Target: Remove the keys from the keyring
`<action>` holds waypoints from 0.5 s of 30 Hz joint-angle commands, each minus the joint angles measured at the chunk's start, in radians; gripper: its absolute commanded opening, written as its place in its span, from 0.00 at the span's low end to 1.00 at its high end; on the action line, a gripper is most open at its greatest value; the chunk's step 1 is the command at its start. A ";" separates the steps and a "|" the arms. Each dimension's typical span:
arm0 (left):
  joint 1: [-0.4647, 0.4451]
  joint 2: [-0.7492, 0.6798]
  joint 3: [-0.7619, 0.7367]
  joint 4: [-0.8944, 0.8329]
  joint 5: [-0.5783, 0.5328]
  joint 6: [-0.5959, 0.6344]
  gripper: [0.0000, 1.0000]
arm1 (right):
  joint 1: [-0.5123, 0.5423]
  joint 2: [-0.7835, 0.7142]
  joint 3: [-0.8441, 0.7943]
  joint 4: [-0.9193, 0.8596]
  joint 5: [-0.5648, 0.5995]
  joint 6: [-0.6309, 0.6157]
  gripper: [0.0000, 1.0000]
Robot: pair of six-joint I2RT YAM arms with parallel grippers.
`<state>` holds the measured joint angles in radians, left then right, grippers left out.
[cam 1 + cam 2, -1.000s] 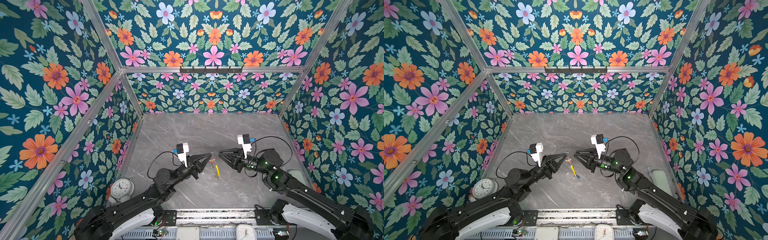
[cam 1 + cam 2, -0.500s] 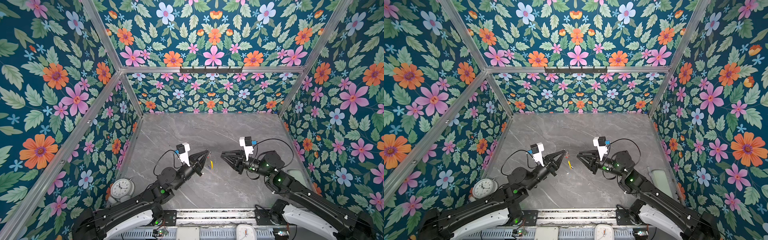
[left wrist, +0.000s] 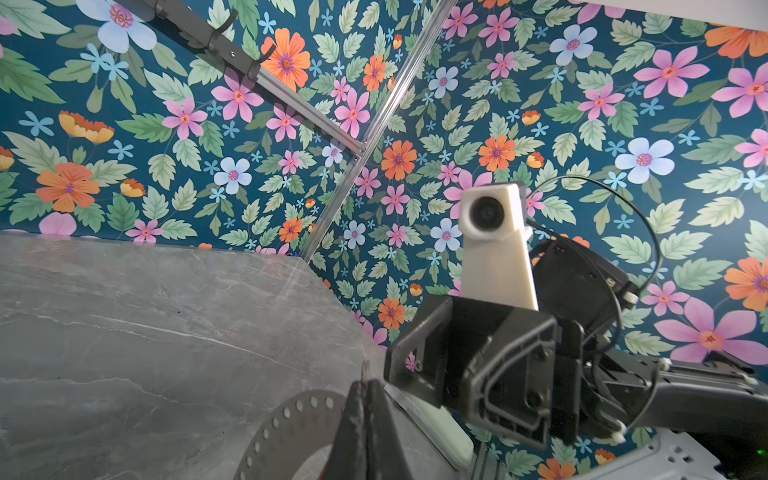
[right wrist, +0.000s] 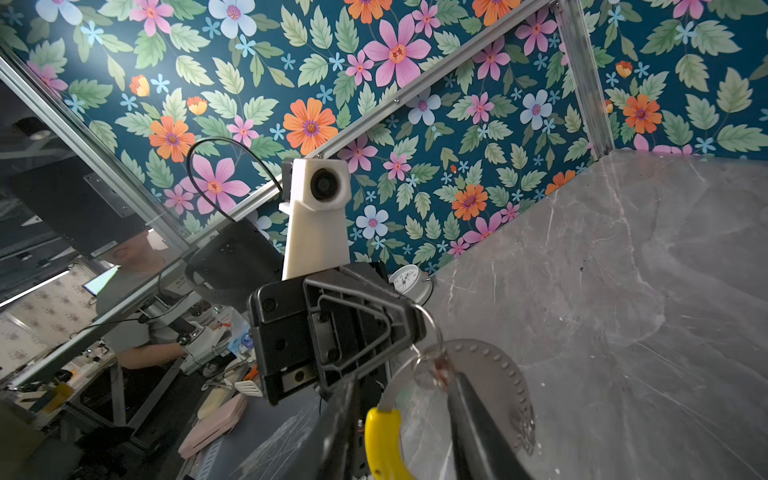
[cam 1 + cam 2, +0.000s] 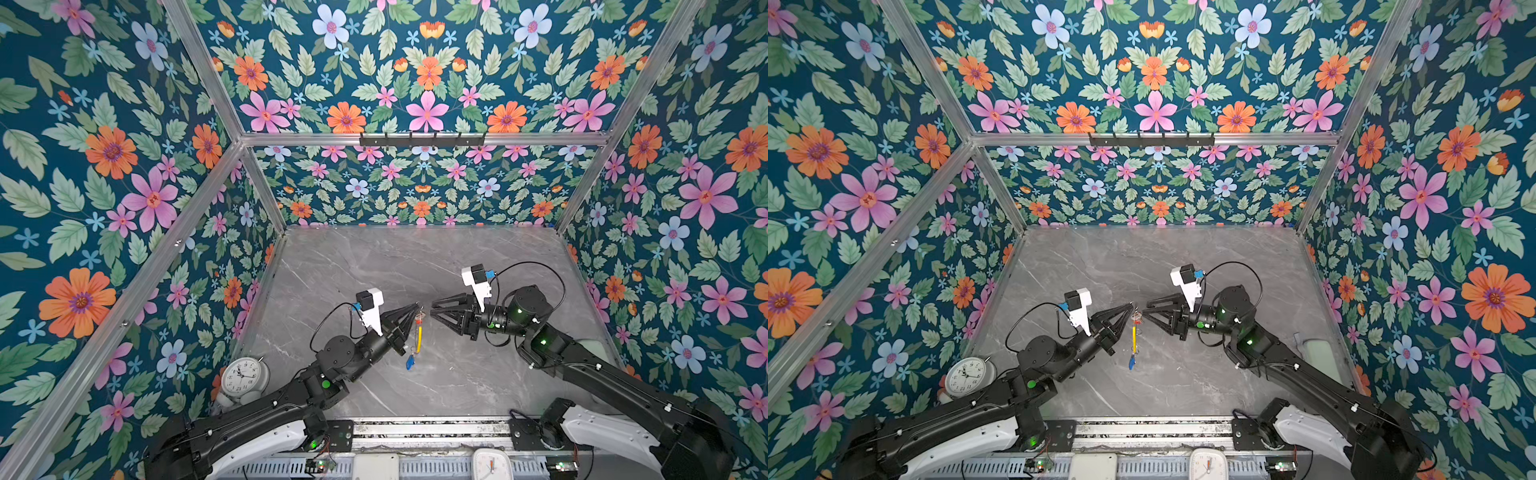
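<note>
Keyring (image 5: pixel 419 338): suspended from left gripper (image 5: pixel 417 307), over middle of table (image 5: pixel 374 266), somewhat toward front edge. Hanging straight down from pinch point at top of hoop, as seen in both top views.

Left gripper: clamped tight on thin wire of hoop. Confirmed in right wrist view, where wire emerges from closed fingertips (image 4: pixel 399 324) and curves round below. Yellow sleeve (image 4: pixel 380 440): on lower run of hoop, beneath grip.

Red-tagged key (image 5: pixel 419 320): high on hoop, just under left fingertips. Blue-tagged key (image 5: pixel 410 362): at lowest point, below yellow sleeve. Both threaded on keyring. Contact between blue tag and table: not determinable. Metal blades: too small to make out in top views.

Right gripper (image 5: pixel 433 309): facing left gripper tip to tip, just beside top of hoop and level with it. Jaws parted, nothing seen clamped between them. In right wrist view, dark fingers (image 4: pixel 473 415) apart, with yellow sleeve and part of hoop visible in gap. Red tag close to one fingertip; touching or not, cannot tell.

Left wrist view: left fingers (image 3: pixel 365 419) pressed together, right gripper close ahead. Keyring itself not made out there.

Other items: white alarm clock (image 5: pixel 244 376) at front-left corner of table, well apart from both grippers.
</note>
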<state>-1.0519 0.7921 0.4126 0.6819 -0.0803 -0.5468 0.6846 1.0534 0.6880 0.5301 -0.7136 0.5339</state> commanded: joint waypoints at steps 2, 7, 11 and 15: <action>-0.001 -0.002 -0.015 0.112 0.076 0.023 0.00 | -0.003 0.025 0.008 0.107 -0.082 0.054 0.32; -0.001 0.004 -0.024 0.150 0.110 0.022 0.00 | -0.003 0.040 0.001 0.126 -0.074 0.070 0.32; -0.002 0.004 -0.030 0.172 0.123 0.024 0.00 | -0.003 0.036 -0.001 0.139 -0.079 0.075 0.30; -0.001 0.004 -0.035 0.179 0.128 0.021 0.00 | -0.002 0.034 0.003 0.144 -0.092 0.082 0.26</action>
<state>-1.0538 0.7967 0.3813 0.7971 0.0292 -0.5400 0.6815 1.0904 0.6865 0.6247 -0.7856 0.6018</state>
